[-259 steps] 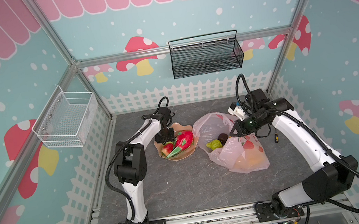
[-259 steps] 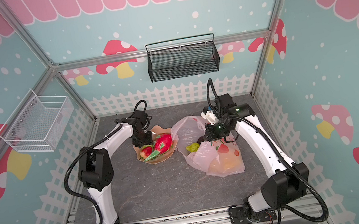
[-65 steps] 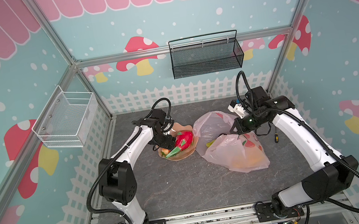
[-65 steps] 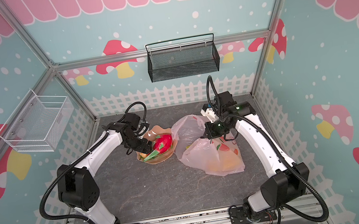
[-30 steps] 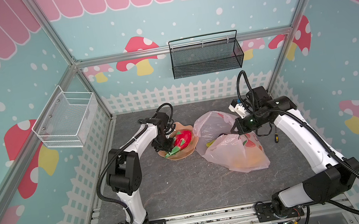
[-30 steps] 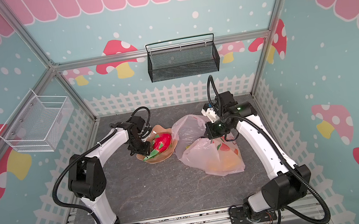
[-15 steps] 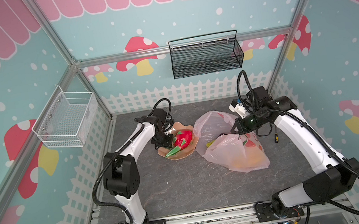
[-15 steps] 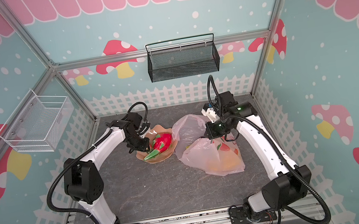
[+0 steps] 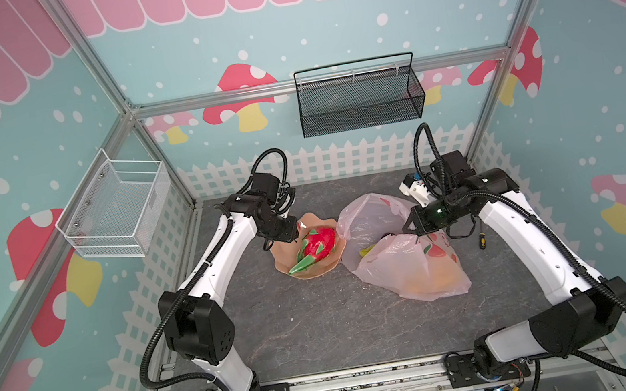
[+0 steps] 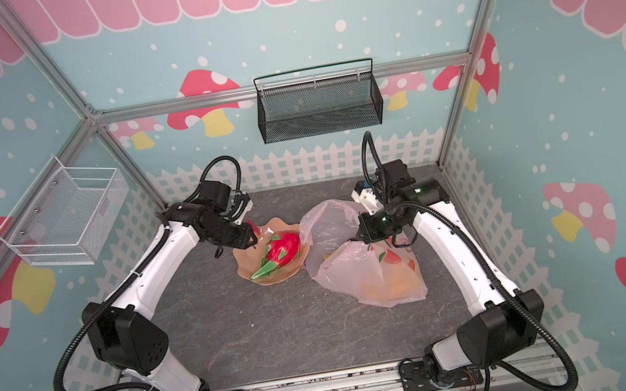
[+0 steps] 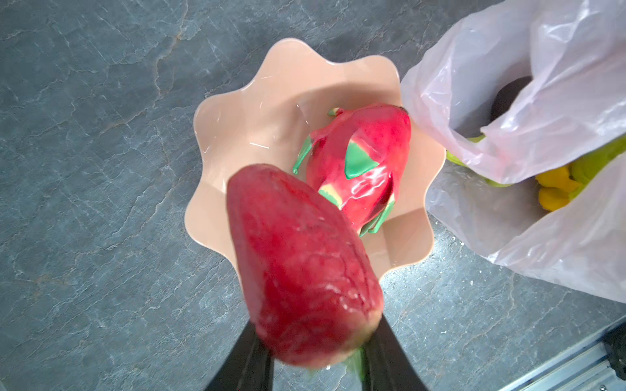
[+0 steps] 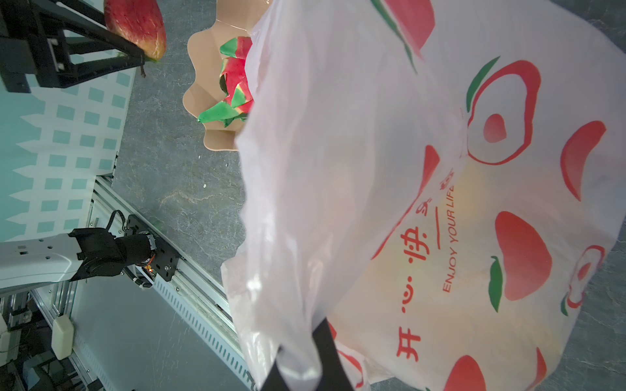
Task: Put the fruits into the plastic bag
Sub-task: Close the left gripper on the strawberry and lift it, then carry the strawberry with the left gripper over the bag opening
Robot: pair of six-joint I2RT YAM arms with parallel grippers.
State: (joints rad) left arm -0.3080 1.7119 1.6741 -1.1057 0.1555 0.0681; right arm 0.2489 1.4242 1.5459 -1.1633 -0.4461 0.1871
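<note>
Grey stone-look tabletop (image 9: 302, 332) under the candy walls, and we start on the left, where the news is. The left gripper (image 11: 313, 338) has come up off the dish (image 11: 264, 101) with a red fruit (image 11: 298, 264) clamped between its black fingers (image 11: 247, 359); a second ago it was still down among the fruit. We see the fruit hanging above the dish, clear of everything. It's a deep red, tapered piece, paler and yellow-green at the pinched end, and a touch blurred this close to the wrist camera.

Moving right, that leaves only the dragon fruit (image 9: 316, 244) lying in the dish, glossy red with green tips. We'd say one pick is done, with the carry across to come.

Right again is the plastic bag (image 9: 411, 270), touching the dish's edge. It's thin, pale pink and see-through, printed with red fruit. Its mouth gapes toward the dish, with the banana bunch (image 11: 555, 189) and a dark fruit (image 11: 508, 98) already inside.

Last comes the right gripper (image 12: 301, 359), pinched shut on the bag's upper film and holding that mouth up for the drop
</note>
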